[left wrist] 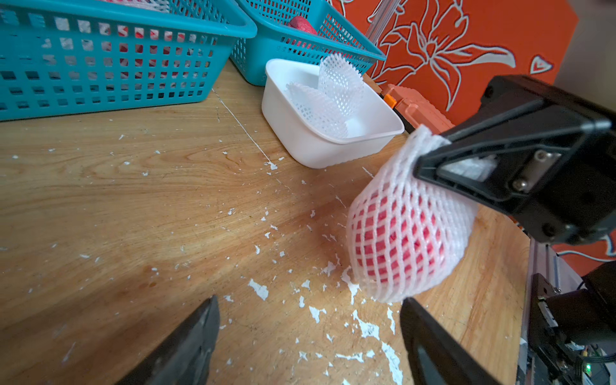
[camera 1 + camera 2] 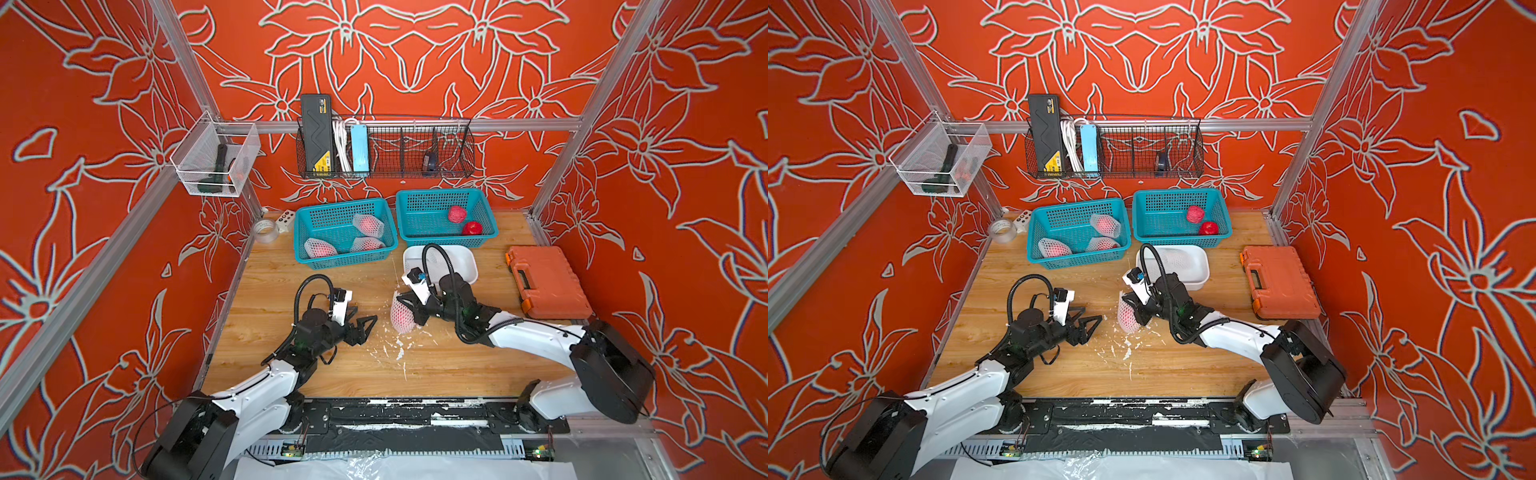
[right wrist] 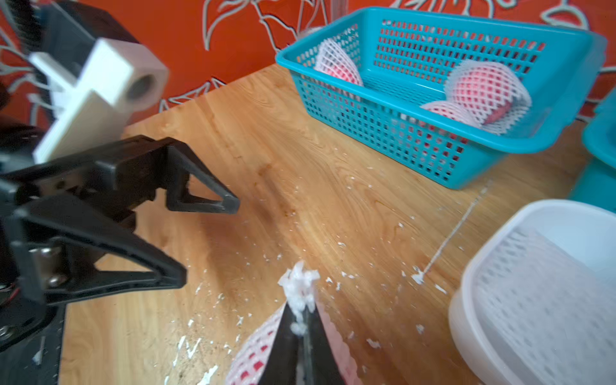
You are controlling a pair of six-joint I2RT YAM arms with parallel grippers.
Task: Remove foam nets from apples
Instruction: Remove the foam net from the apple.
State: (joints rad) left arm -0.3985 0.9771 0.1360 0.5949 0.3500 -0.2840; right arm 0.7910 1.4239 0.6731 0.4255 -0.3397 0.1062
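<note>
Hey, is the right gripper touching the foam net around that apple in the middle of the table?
Touching. The left wrist view shows the right gripper shut on the bunched end of the foam net.

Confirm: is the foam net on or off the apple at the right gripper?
On: foam net encloses the apple; right gripper pinches its bunched end.

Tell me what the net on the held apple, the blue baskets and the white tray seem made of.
Net: soft white foam, matte; strands bunch and crumple where pinched. Baskets: likely rigid moulded plastic, slight sheen, even grid of holes. Tray: probably thin plastic, smooth and semi-glossy, rounded moulded corners.
</note>
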